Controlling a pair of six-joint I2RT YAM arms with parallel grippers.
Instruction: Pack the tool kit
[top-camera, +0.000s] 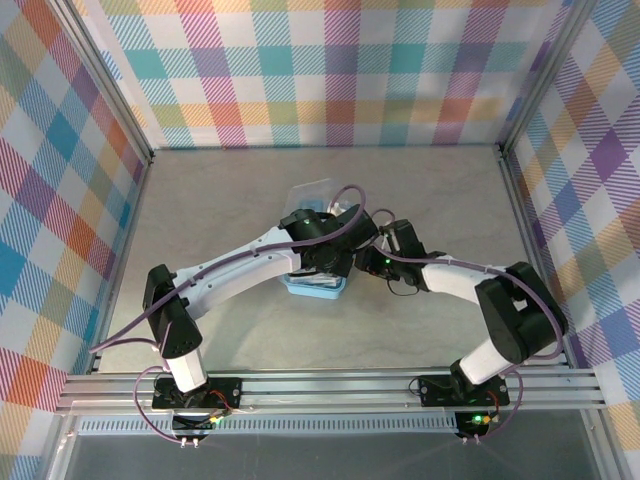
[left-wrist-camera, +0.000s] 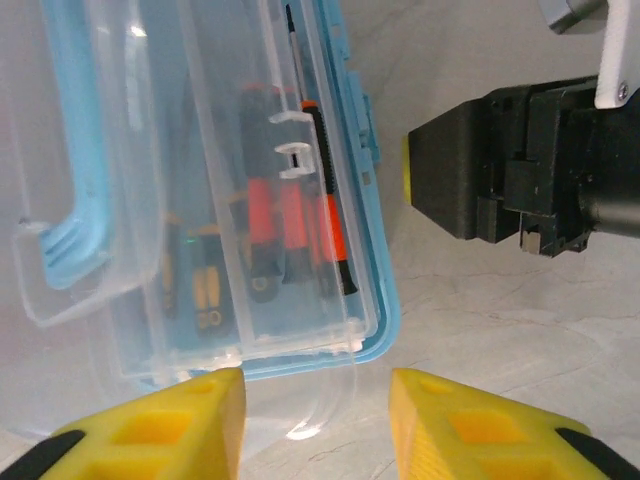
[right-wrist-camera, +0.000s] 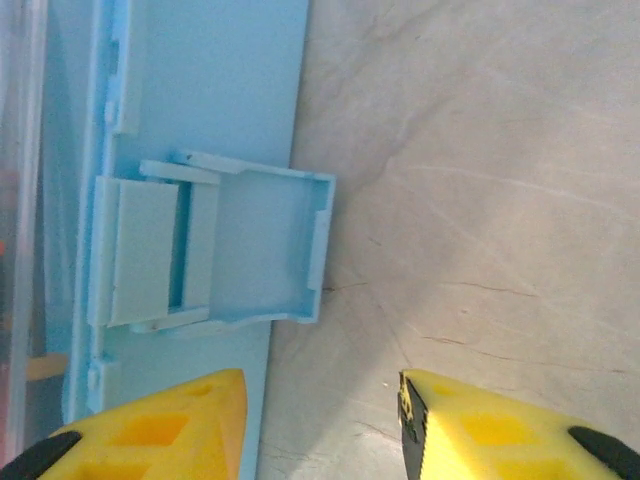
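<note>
The tool kit is a light-blue box (top-camera: 318, 288) in the middle of the table, under both wrists. In the left wrist view its clear lid (left-wrist-camera: 200, 150) lies over the box (left-wrist-camera: 385, 300). Black-and-orange screwdrivers (left-wrist-camera: 290, 230) show through the lid. My left gripper (left-wrist-camera: 315, 420) stands open at the box's near end (top-camera: 322, 268), with table and part of the clear lid's edge between its yellow fingers. My right gripper (right-wrist-camera: 320, 420) is open beside the box's right wall (right-wrist-camera: 200, 100), (top-camera: 360, 262). A blue latch flap (right-wrist-camera: 265, 245) sticks out from that wall, unfastened. The right gripper's left finger overlaps the box edge.
The right gripper's black body (left-wrist-camera: 520, 180) hangs close to the box's right side. A checked curtain (top-camera: 330, 70) and metal frame posts close the table (top-camera: 200, 200) on three sides. A rail (top-camera: 330, 385) with the arm bases runs along the near edge.
</note>
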